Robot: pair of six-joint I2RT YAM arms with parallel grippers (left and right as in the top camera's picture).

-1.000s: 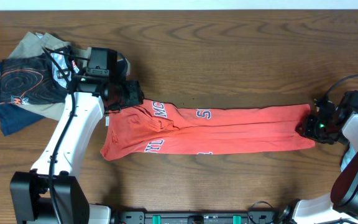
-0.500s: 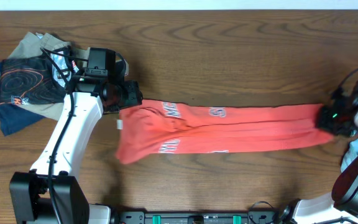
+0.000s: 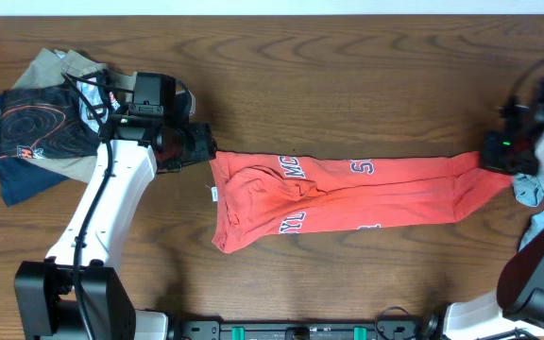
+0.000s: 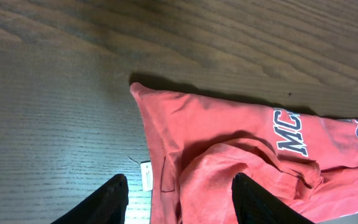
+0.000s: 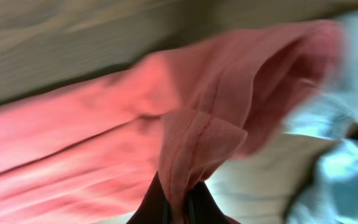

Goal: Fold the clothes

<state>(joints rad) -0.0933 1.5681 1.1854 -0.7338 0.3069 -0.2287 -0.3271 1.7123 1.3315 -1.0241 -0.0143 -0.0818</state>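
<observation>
The coral-red T-shirt (image 3: 348,194) with white-edged navy lettering lies stretched in a long band across the table. My left gripper (image 3: 202,147) is open and empty just left of the shirt's left end. In the left wrist view the gripper (image 4: 182,202) hovers open over the shirt (image 4: 229,143), and the white neck tag (image 4: 146,176) lies beside it. My right gripper (image 3: 499,154) is shut on the shirt's right end. In the blurred right wrist view it (image 5: 179,208) pinches a fold of the red fabric (image 5: 197,143). A light-blue shirt (image 3: 529,192) lies under the right arm.
A pile of other garments (image 3: 41,123), tan, black and navy, sits at the far left behind the left arm. The light-blue fabric (image 5: 347,162) fills the right side of the right wrist view. The table's right edge is close to the right gripper.
My right gripper has pulled the red shirt to the right and slightly back. The shirt's left end has slid away from the left gripper, which has stayed in place.
</observation>
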